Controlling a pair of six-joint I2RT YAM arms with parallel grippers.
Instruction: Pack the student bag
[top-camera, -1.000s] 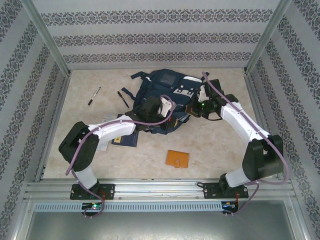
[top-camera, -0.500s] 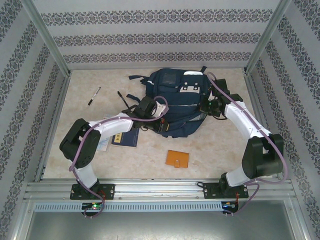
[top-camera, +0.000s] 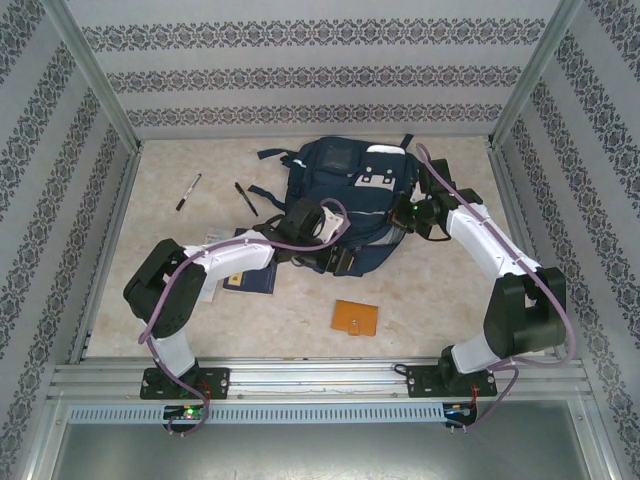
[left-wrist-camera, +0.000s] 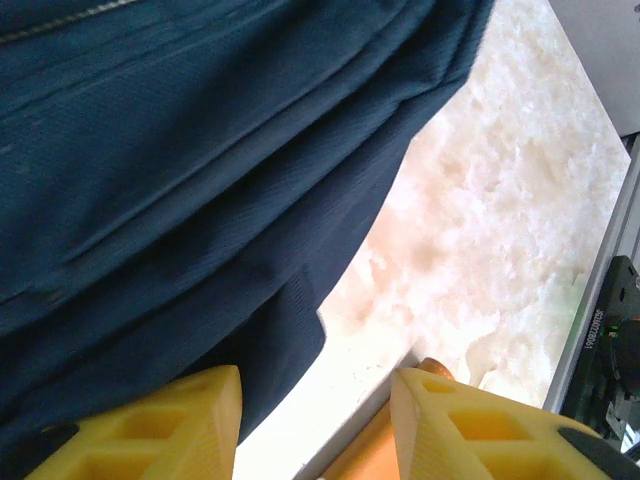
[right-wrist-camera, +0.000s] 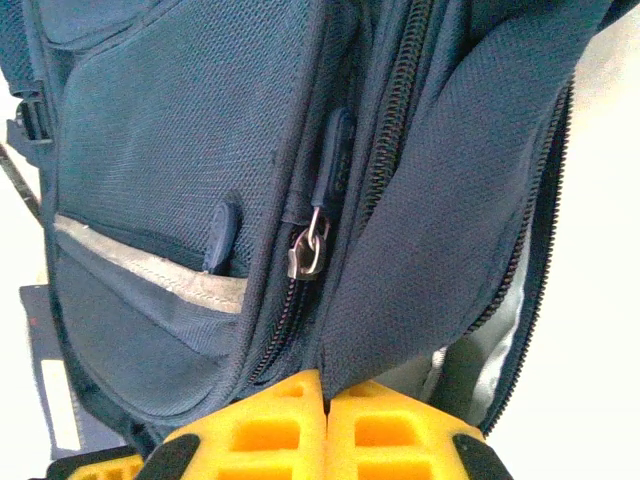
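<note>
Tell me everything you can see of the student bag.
The student bag is a large navy backpack of woven fabric, with white-grey patches on its front and dark straps trailing at its far left. It lies on the marbled table. One zip stands open, showing pale lining. A metal zip pull hangs near a grey trim strip. The right pincer is shut on a fold of its opening edge. The open left pincer sits at its near edge.

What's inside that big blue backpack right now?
The open zipper gap of the student bag reveals pale grey lining; whatever lies deeper is covered by the bag's navy fabric.
</note>
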